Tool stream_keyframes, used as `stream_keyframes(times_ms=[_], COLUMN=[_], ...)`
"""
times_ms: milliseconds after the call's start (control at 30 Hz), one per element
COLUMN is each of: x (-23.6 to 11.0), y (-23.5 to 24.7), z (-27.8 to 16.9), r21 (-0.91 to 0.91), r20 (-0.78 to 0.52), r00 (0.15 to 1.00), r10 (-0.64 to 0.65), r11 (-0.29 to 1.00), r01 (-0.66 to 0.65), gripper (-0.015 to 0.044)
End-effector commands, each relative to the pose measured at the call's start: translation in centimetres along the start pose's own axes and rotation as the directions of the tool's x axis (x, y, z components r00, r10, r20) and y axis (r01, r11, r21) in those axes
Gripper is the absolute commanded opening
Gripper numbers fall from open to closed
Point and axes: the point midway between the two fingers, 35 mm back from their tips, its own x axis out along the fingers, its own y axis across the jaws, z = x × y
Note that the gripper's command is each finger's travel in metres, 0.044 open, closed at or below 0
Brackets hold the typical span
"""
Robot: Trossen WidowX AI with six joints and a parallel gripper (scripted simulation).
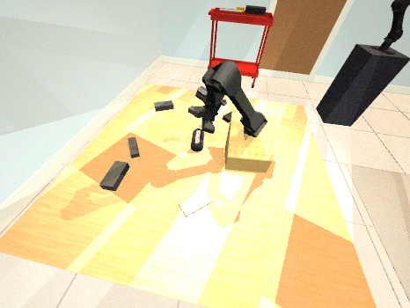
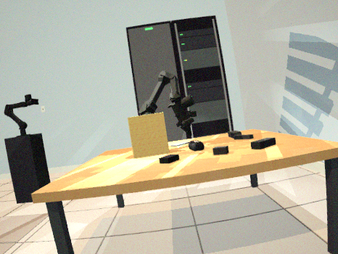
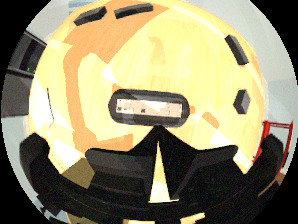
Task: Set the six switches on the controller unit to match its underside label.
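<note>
Wooden bench (image 2: 109, 178) with that patchy yellow-and-orange top takes up most of your view, sitting on dark legs over a pale tiled floor. Behind it you've got a tall dark server cabinet (image 2: 152, 72) in the exterior view, and from the top view a red cart (image 1: 214, 40) against the far wall, plus a black pedestal (image 1: 352, 88) off to the side with a second arm perched on it.

Your arm (image 1: 233, 88) is folded over the far middle of the bench, with the gripper (image 1: 208, 127) hanging above the surface and not touching anything. Its fingers are pinched fully together with nothing between them (in the wrist view you only see a thin sliver of bench between the two dark fingers).

The controller unit (image 1: 197, 139) lies on the bench just in front of the gripper, close to the tan box (image 1: 246, 154). From the wrist camera the unit (image 3: 149, 107) sits crosswise, and what faces up is a pale strip inside a dark rounded rim; it's too blurry to read any squares or numbers off it, so you can't tell the pattern.

Scattered around you'll spot other dark modules: one flat block (image 1: 114, 174) near the left edge, a slimmer bar (image 1: 133, 147) beyond it, another block (image 1: 164, 105) farther back, and a pale flat plate (image 1: 195, 205) lying toward the middle of the bench, well apart from the unit.
</note>
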Motion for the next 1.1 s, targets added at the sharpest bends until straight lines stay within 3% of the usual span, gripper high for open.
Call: stream_keyframes(times_ms=[0, 567, 667, 833, 1067], x=[-0.2, -0.2, -0.1, 0.4, 1.1], y=[0.2, 0.2, 0.0, -1.3, -2.9], z=[-0.2, -0.2, -0.1, 0.7, 1.7], r21=[0.091, 0.091, 0.044, -0.298, -0.714], r20=[0.021, 0.021, 0.011, -0.060, -0.165], r00=[1.000, 1.000, 1.000, 0.998, 0.986], r10=[0.005, 0.005, 0.005, 0.007, 0.017], r11=[0.996, 0.996, 0.999, 0.954, 0.687], r01=[-0.007, -0.007, -0.005, -0.025, -0.131], gripper=[0.0000, 0.0000, 0.0079, 0.0210, 0.0394])
